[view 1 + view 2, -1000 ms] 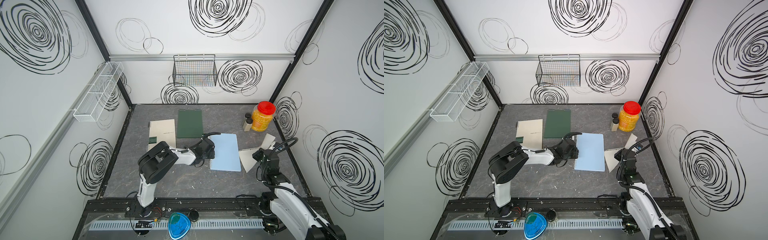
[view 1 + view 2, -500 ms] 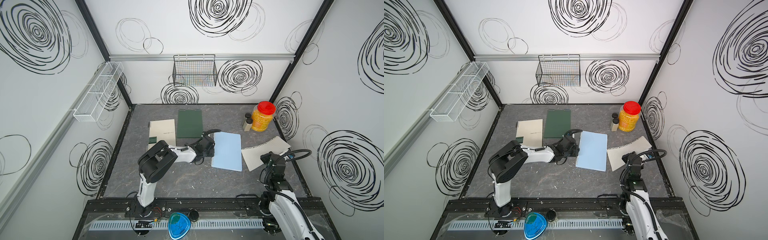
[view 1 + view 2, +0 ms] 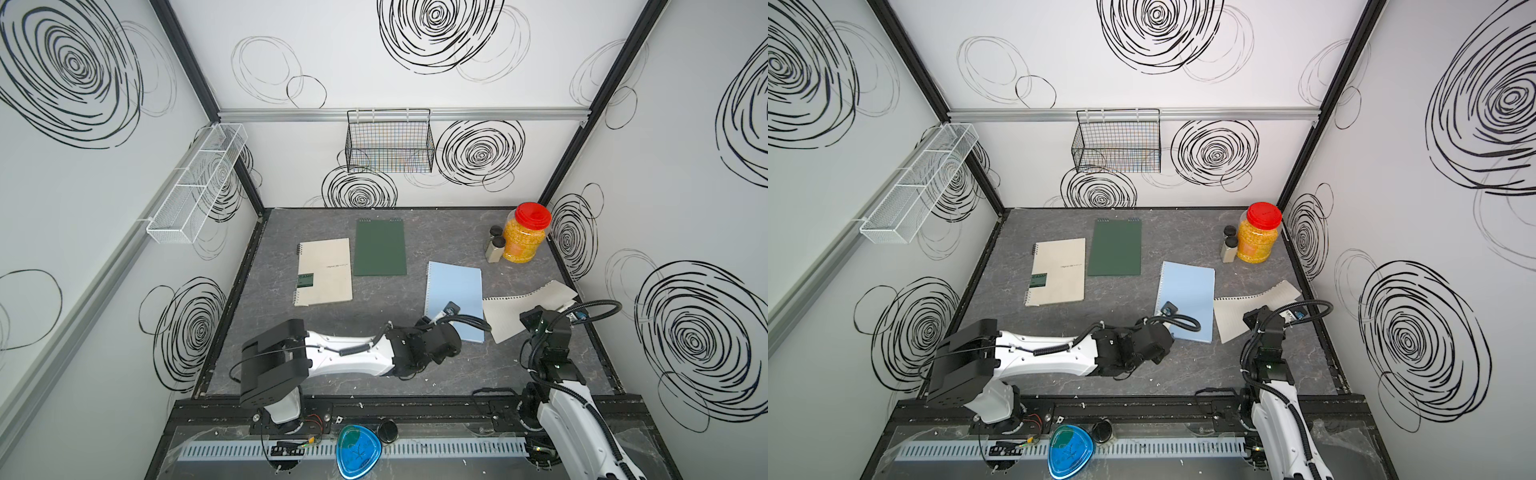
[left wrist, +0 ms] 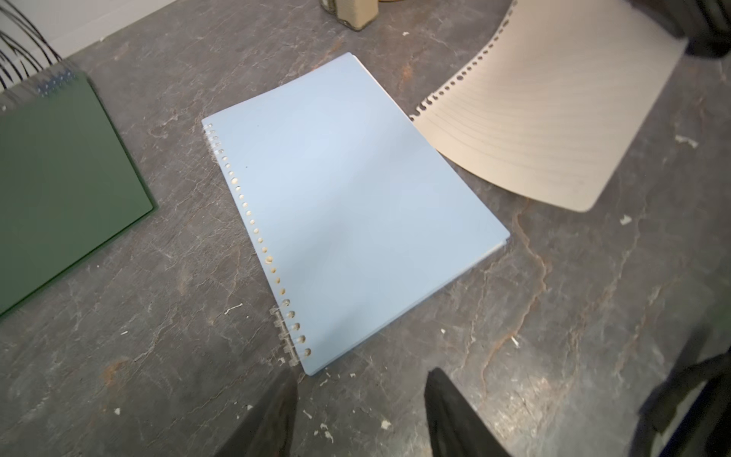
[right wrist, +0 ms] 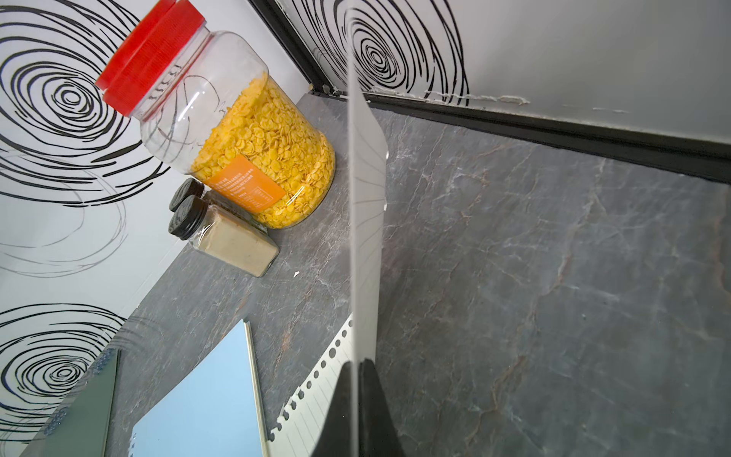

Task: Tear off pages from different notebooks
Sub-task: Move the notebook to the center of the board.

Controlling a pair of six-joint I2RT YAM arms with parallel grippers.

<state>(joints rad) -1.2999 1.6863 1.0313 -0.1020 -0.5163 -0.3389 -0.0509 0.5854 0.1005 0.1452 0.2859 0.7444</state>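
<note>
The left end effector [image 4: 362, 376] stood half-spread and empty. The light blue notebook [image 4: 356, 205] lay flat on the table [image 4: 118, 356] just ahead of it, spine running away. Further along, the right end effector [image 5: 358, 380] was clamped on a torn page [image 5: 366, 198], the sheet reaching ahead, beside that notebook.

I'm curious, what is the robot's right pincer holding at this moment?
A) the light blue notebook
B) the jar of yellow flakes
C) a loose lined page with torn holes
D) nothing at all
C: the right pincer is shut on an edge of the loose lined page, which curves upward, while the light blue notebook lies flat beside it.
</note>
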